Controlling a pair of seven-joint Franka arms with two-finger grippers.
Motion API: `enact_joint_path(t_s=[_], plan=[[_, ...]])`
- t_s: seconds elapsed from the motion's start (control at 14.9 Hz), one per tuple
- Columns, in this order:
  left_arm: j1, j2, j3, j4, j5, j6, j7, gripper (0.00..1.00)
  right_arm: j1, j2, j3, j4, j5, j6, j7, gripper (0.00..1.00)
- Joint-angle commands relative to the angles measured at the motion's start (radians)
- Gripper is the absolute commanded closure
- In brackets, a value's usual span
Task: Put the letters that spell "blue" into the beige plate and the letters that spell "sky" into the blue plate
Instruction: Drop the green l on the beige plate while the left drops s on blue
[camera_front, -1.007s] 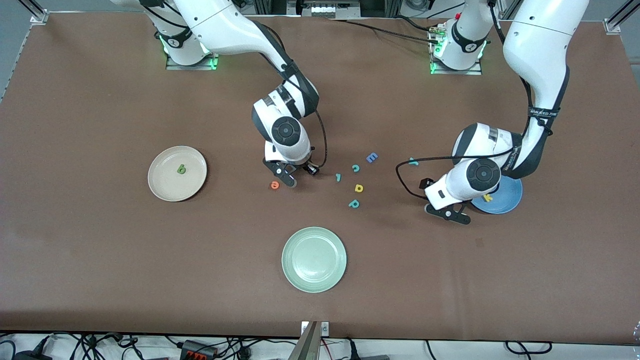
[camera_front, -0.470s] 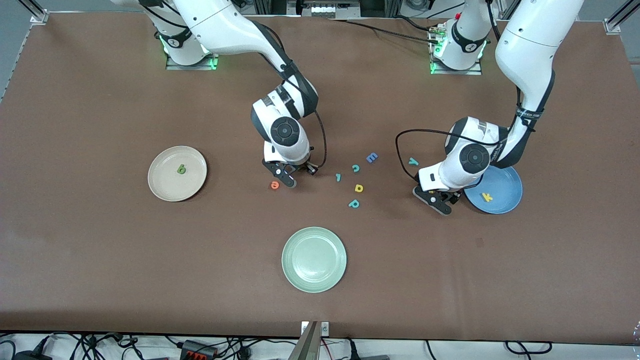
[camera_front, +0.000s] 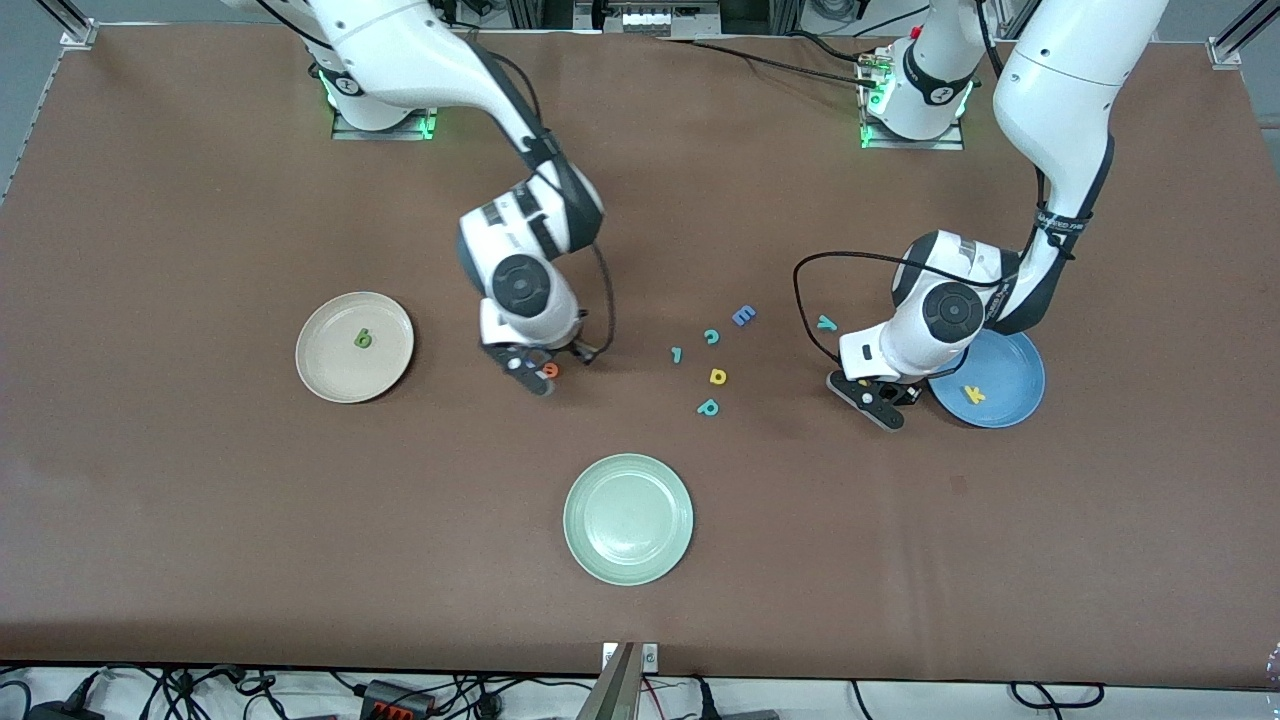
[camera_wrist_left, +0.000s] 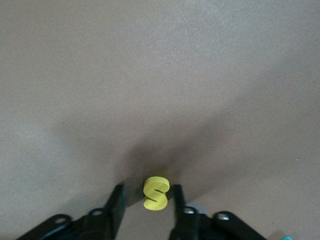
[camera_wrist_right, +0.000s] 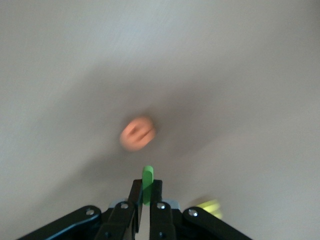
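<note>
My right gripper (camera_front: 535, 372) (camera_wrist_right: 146, 184) is shut on the thin green l (camera_wrist_right: 147, 181) and hangs just over the orange e (camera_front: 549, 370) (camera_wrist_right: 137, 133). The beige plate (camera_front: 330, 375) holds the dark green b (camera_front: 363, 340). My left gripper (camera_front: 878, 398) (camera_wrist_left: 147, 188) is low at the table beside the blue plate (camera_front: 1010, 375). Its fingers stand open around the yellow s (camera_wrist_left: 156, 194), one touching it and a gap on the other side. The yellow k (camera_front: 972, 394) lies in the blue plate. The teal y (camera_front: 826, 322) lies on the table by the left arm.
Loose letters lie mid-table: blue E (camera_front: 743, 315), teal c (camera_front: 711, 336), a small teal stroke (camera_front: 677, 354), a yellow rounded letter (camera_front: 717, 376), teal p (camera_front: 708, 407). A pale green plate (camera_front: 628, 560) sits nearer the camera. A yellow blur (camera_wrist_right: 210, 206) shows beside my right fingers.
My right gripper shut on the green l and moved toward the beige plate, now over the orange e. My left gripper came down beside the blue plate, and its fingers narrowed around the s.
</note>
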Motion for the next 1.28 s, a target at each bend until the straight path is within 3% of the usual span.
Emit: enact_joint_path(t_s=[0.0,0.13,0.34,0.6,0.81,0.87,0.94,1.01,1.07,1.14,1.21], plan=[[0.003,-0.013,-0.001,-0.017,0.023,0.007,0.015,0.86,-0.069,-0.089,-0.085,-0.032,0.0,-0.159,-0.227,1.0],[0.003,-0.032,-0.003,-0.014,0.023,-0.008,0.012,0.96,-0.085,-0.118,-0.156,-0.087,0.0,-0.191,-0.381,1.0],[0.004,-0.088,-0.001,0.028,0.022,-0.15,0.011,0.97,-0.094,-0.145,-0.228,-0.204,0.002,-0.167,-0.582,1.0],[0.038,-0.121,0.016,0.124,0.022,-0.4,0.014,0.96,-0.102,-0.149,-0.242,-0.303,0.0,-0.095,-0.653,1.0],[0.171,-0.102,0.01,0.122,0.022,-0.441,0.015,0.95,-0.138,-0.139,-0.242,-0.345,0.0,-0.018,-0.711,0.98],[0.182,-0.086,0.013,0.118,0.022,-0.441,0.015,0.95,-0.149,-0.136,-0.242,-0.344,0.002,-0.016,-0.716,0.82],[0.187,-0.084,0.014,0.113,0.022,-0.441,0.014,0.93,-0.157,-0.133,-0.242,-0.339,0.005,-0.018,-0.713,0.21],[0.199,-0.084,0.014,0.11,0.022,-0.441,0.012,0.82,-0.161,-0.139,-0.244,-0.328,0.008,-0.028,-0.711,0.0],[0.213,-0.084,0.014,0.108,0.022,-0.442,0.005,0.66,-0.155,-0.151,-0.242,-0.319,0.01,-0.033,-0.699,0.0],[0.225,-0.081,0.013,0.108,0.022,-0.441,0.002,0.19,-0.145,-0.17,-0.241,-0.313,0.022,-0.032,-0.688,0.0],[0.24,-0.082,0.011,0.107,0.022,-0.442,0.005,0.0,-0.129,-0.185,-0.23,-0.307,0.026,-0.032,-0.665,0.0]])
